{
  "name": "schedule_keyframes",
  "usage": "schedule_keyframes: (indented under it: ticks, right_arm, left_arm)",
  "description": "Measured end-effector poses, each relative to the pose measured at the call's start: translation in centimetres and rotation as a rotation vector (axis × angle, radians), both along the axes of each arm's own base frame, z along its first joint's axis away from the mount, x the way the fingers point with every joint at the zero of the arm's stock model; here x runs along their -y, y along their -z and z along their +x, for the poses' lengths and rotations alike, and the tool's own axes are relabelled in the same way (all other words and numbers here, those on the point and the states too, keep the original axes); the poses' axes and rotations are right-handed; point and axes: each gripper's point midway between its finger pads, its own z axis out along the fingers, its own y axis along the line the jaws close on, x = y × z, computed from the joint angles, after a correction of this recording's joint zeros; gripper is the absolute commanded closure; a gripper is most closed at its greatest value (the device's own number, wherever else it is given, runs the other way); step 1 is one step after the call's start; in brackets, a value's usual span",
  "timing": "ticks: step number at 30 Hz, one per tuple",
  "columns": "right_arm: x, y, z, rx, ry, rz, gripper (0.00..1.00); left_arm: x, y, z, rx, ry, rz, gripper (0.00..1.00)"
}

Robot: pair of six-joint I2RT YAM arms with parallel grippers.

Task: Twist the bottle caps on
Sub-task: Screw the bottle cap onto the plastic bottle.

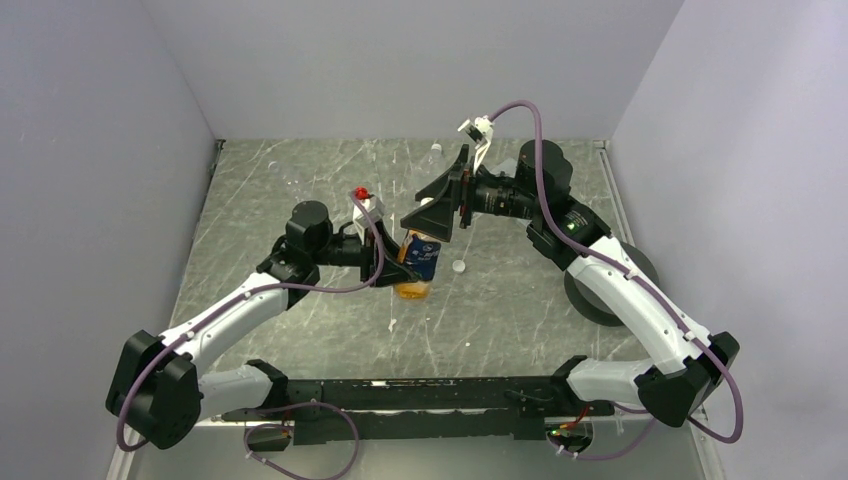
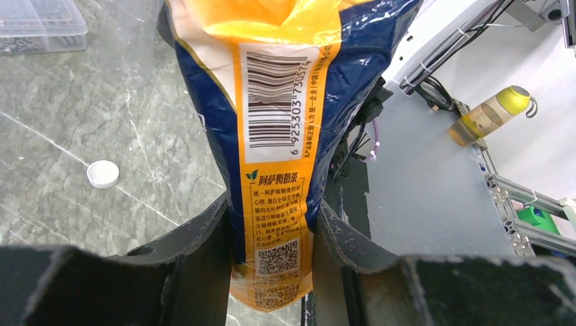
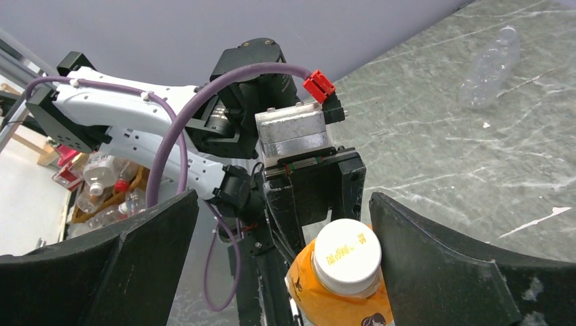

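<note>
The left arm's fingers (image 2: 204, 238) are closed partway on the body of the orange plastic bottle with a blue and yellow label (image 2: 272, 122), one on either side of the wrap. The right arm's fingers (image 3: 435, 258) stand wide open and hold nothing, flanking the round white cap (image 3: 346, 252) that sits on the bottle's neck. Whether that cap is threaded on or only resting there cannot be told. The likeliest trouble is at the cap. It is small and lies nearer one finger than the other, so closing off-centre could push it askew, cross-thread it or knock it off. The bottle's wall looks soft where it is pinched. A hard twist might turn the whole bottle in the left grip, or buckle it, instead of turning the cap. A loose white cap (image 2: 103, 174) lies on the bench just beside the bottle and could be swept away by either arm. A clear plastic bottle (image 3: 490, 64) lies on its side near the far wall, well apart. The grey marbled bench (image 1: 520, 330) is smooth and scratched, likely slippery. It also carries a clear lidded box (image 2: 41, 27) and a large black disc (image 1: 600, 295). Plain pale walls (image 1: 400, 60) close in three sides.
</note>
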Motion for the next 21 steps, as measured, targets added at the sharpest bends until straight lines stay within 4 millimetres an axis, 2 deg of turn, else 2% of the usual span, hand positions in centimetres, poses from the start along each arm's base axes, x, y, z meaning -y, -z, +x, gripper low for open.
schedule_keyframes:
  ticks: [14,21]
  right_arm:
    - [0.8,-0.1,0.3,0.025,0.051,-0.018,0.0]
    - [2.7,-1.4,-1.5,0.06,0.082,-0.019,0.01]
  left_arm:
    - [-1.2,0.2,1.3,-0.007,-0.045,-0.011,1.0]
    - [-2.2,0.3,1.6,-0.028,-0.064,-0.003,1.0]
